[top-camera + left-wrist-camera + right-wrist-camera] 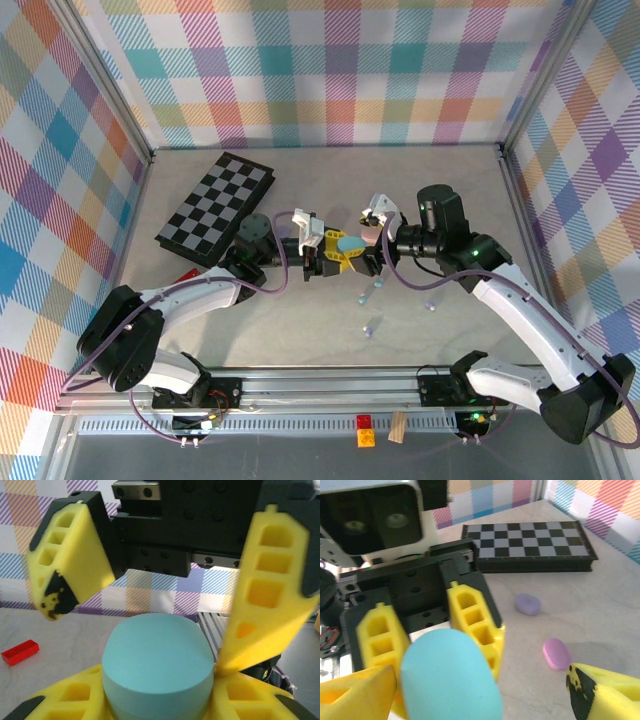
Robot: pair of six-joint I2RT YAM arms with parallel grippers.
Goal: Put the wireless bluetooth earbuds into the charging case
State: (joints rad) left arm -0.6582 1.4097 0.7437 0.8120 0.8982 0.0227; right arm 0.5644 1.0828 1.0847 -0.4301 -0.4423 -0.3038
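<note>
A light blue pebble-shaped charging case (350,243) hangs above the table's middle, its lid down. My left gripper (325,252) is shut on it, and its yellow fingers (65,700) clamp the case (157,665) from both sides. My right gripper (372,248) faces it from the right and stands open, its fingertips wide apart on either side of the case (450,680); nothing is held in it. Four tiny earbuds lie loose on the table nearer the arm bases: one earbud (364,298), a second earbud (371,328), a third earbud (430,306) and a fourth earbud.
A folded chessboard (215,205) lies at the back left. A lavender case (527,604) and a pink case (556,653) rest on the table to the right of it. A red block (20,651) lies on the table. Red and yellow blocks (365,428) sit on the front rail.
</note>
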